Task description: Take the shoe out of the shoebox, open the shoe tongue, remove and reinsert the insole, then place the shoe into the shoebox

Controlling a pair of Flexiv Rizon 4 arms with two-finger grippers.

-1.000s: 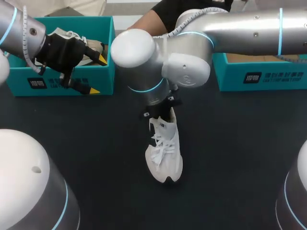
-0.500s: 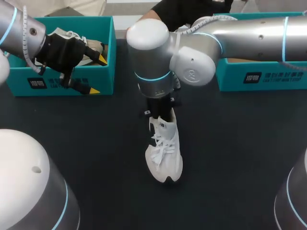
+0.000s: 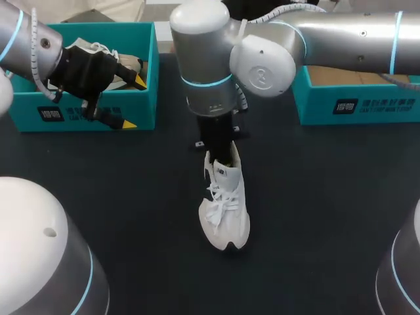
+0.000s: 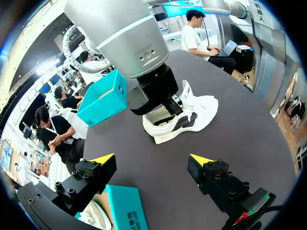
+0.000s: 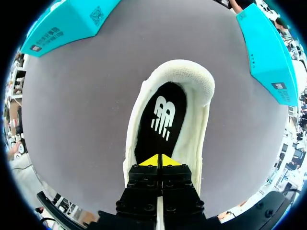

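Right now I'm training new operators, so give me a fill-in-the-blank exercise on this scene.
1. The white shoe lies on the dark ___.
2. The left pincer, holding nothing, is ___.
3. The right pincer, over the shoe's mouth, is ___.
4. The insole in the shoe is coloured ___.
Missing words: table; open; shut; black.

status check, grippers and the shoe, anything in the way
Left gripper open, over left shoebox front wall. Right gripper shut, tips at the shoe mouth, above the insole. Shoe on table, out of box. Nothing blocking it.
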